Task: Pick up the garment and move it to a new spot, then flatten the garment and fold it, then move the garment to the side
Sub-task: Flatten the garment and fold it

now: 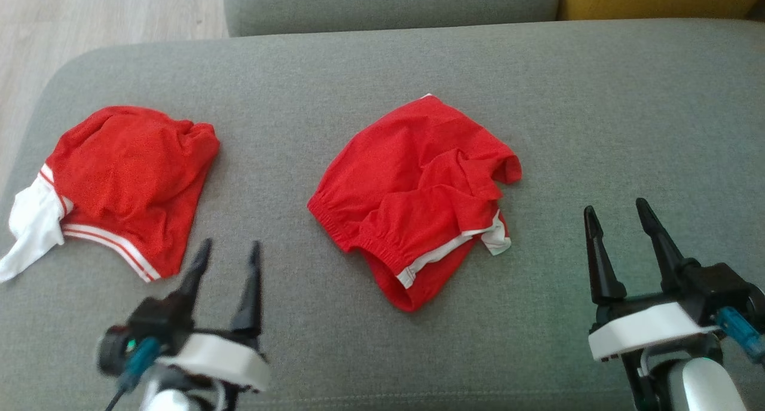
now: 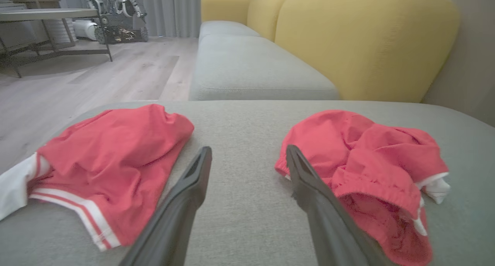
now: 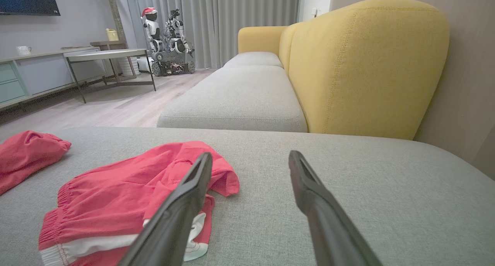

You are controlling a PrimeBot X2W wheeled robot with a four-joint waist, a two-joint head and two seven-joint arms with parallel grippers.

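Red crumpled fabric shorts with white trim [image 1: 412, 190] lie in the middle of the broad grey upholstered seat cushion [image 1: 597, 100], elastic waistband toward the robot. A second red garment with white stripes [image 1: 125, 178] lies well apart to their left (flatter, a white flap trailing). Left gripper [image 1: 231, 245] and right gripper [image 1: 615, 208] hover near the cushion's front, fingers spread, holding nothing.

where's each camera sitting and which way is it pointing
Head view: on the head, looking down at the grey cushion; left gripper and right gripper show, open.
Left wrist view: left wrist, along its fingers toward the yellow sofa back.
Right wrist view: right wrist, same heading, its fingers.
All share the crumpled red shorts.
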